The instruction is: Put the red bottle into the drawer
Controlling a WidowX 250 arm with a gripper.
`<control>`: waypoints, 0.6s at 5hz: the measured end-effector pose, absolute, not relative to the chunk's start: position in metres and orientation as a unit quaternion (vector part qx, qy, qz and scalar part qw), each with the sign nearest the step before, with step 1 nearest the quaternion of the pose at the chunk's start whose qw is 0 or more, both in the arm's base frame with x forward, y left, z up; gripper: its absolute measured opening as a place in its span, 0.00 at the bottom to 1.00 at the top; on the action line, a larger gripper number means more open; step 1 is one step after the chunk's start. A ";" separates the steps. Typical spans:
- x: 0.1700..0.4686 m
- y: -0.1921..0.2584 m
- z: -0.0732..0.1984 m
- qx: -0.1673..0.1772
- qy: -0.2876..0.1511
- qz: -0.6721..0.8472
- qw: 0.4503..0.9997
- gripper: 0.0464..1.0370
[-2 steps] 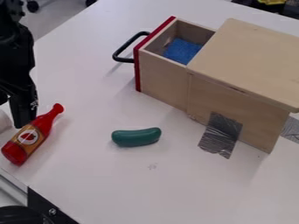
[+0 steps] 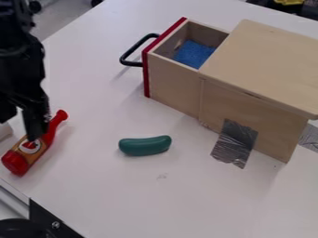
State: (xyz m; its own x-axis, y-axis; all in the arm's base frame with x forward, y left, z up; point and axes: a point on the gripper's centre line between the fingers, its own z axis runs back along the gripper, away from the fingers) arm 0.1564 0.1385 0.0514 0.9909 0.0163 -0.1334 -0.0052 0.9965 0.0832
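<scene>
Now at the grasp, with black two-finger pincer (image 2: 21,130) released by red, brown-labelled plastic bottle (image 2: 27,150); next, straddle, lower, clench!

Cannot see the stretch of the red bottle (image 2: 16,163) behind one fingertip of the gripper (image 2: 21,129), nor tell contact from a gap there. Cannot follow the arm (image 2: 18,60) past the view's upper left, nor make out the pale object (image 2: 4,131) cut off at the left. Cannot see the lower part of the blue item (image 2: 195,53) behind the wall of the drawer (image 2: 171,86), nor the drawer's inside under the top of the wooden box (image 2: 261,56). Cannot trace that top past the right edge. Cannot identify the black round object (image 2: 22,228) off the table's (image 2: 124,195) near left edge, cut off below, nor the yellow object (image 2: 288,2) beyond the far edge, cut off above.
</scene>
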 end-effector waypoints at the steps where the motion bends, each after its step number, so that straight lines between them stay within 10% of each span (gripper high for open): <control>1: 0.162 0.138 0.046 0.045 0.060 0.012 0.997 0.96; 3: 0.151 0.139 0.017 0.054 0.088 0.024 0.994 0.96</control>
